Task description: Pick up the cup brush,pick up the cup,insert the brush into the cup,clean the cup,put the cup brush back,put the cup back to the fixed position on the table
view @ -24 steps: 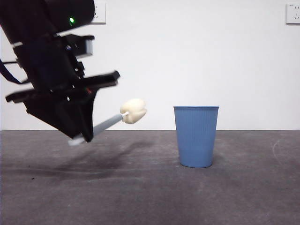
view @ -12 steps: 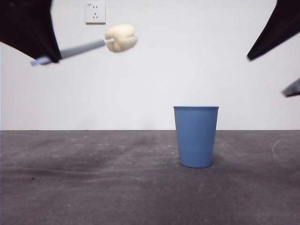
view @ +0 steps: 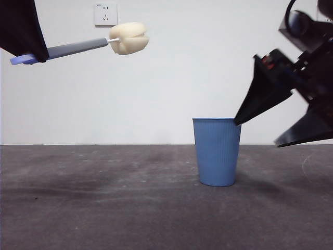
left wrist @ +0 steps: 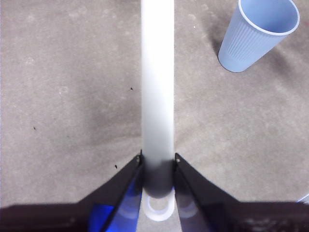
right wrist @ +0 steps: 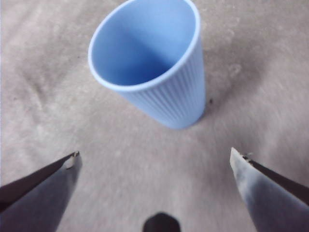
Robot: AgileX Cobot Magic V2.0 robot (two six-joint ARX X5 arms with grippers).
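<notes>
The blue ribbed cup (view: pixel 217 151) stands upright and empty on the dark grey table (view: pixel 104 208); it also shows in the right wrist view (right wrist: pixel 154 67) and the left wrist view (left wrist: pixel 258 31). My left gripper (left wrist: pixel 158 166) is shut on the cup brush's grey handle (left wrist: pixel 157 82) near its white looped end. In the front view it holds the brush (view: pixel 78 48) high at the top left, nearly level, its cream sponge head (view: pixel 129 37) pointing toward the cup. My right gripper (right wrist: pixel 154 162) is open wide just beside the cup's rim, at the right of the front view (view: pixel 257 125).
A white wall stands behind the table, with a socket (view: pixel 105 14) at the upper left. The table shows faint scuffs and pale marks.
The left gripper lifted the brush from just above the table to the top left and levelled it. The right arm came down from the upper right to beside the cup.
</notes>
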